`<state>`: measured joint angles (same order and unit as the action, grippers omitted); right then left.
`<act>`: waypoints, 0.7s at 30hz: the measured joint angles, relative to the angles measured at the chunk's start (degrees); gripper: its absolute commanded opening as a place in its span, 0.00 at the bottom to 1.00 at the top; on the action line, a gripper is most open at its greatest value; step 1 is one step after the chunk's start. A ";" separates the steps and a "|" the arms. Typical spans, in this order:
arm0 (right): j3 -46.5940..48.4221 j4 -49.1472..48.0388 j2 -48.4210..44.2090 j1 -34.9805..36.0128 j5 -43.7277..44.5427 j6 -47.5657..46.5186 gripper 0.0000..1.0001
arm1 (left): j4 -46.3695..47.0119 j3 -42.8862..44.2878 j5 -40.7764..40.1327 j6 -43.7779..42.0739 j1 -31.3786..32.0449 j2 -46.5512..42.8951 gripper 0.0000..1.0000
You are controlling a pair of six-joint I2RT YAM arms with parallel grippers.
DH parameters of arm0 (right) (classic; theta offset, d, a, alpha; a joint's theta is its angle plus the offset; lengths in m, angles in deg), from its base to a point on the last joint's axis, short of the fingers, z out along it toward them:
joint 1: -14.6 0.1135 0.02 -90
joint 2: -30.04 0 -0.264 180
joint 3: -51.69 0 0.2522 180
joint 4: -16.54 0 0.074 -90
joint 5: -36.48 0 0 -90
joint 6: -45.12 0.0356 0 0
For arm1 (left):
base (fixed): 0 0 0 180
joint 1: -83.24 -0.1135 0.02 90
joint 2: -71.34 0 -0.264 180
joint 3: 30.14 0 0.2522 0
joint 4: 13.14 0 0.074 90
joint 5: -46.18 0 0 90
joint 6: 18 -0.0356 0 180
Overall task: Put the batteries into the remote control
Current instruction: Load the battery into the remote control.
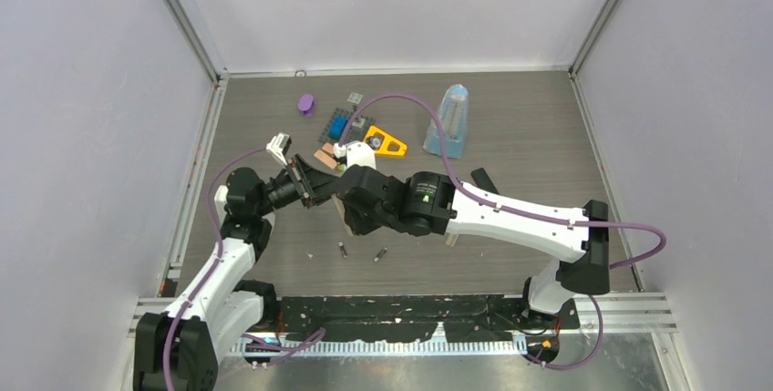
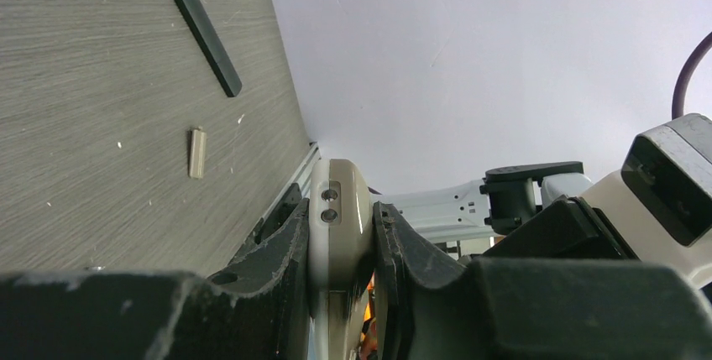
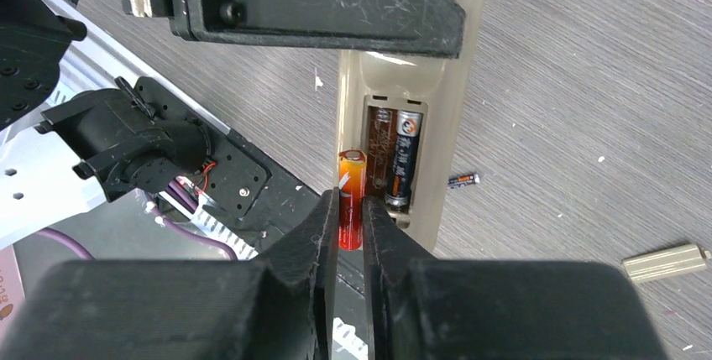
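My left gripper [image 1: 310, 183] [image 2: 340, 209] is shut on the edges of the pale remote control [image 2: 340, 217] and holds it above the table. In the right wrist view the remote [image 3: 458, 83] shows its open battery bay with one black battery [image 3: 405, 159] seated in it. My right gripper [image 3: 350, 209] [image 1: 351, 201] is shut on a red-orange battery [image 3: 351, 196], whose upper end is at the empty slot beside the black one. Two loose batteries [image 1: 343, 249] [image 1: 380, 253] lie on the table below the grippers; one also shows in the right wrist view [image 3: 463, 180].
A beige battery cover [image 3: 667, 263] [image 2: 196, 153] lies on the table, and a flat black strip [image 2: 207, 39] [image 1: 481, 179] beyond it. At the back are a purple piece [image 1: 306, 104], a blue part [image 1: 339, 123], an orange triangle [image 1: 386, 143] and a clear blue container [image 1: 449, 120].
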<state>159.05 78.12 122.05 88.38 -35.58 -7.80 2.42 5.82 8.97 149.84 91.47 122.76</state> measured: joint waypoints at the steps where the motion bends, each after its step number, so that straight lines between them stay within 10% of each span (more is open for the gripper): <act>1: 0.26 0.02 0.28 0.00 0.00 0.00 0.19 | 0.31 0.00 0.15 0.15 0.02 0.20 0.00; 21: 2.08 1.38 2.56 -0.02 2.60 0.11 0.18 | 3.28 -1.38 1.49 2.16 0.02 4.00 0.00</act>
<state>161.13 79.49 124.60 88.35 -32.98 -7.69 5.70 4.44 10.46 152.00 91.49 126.76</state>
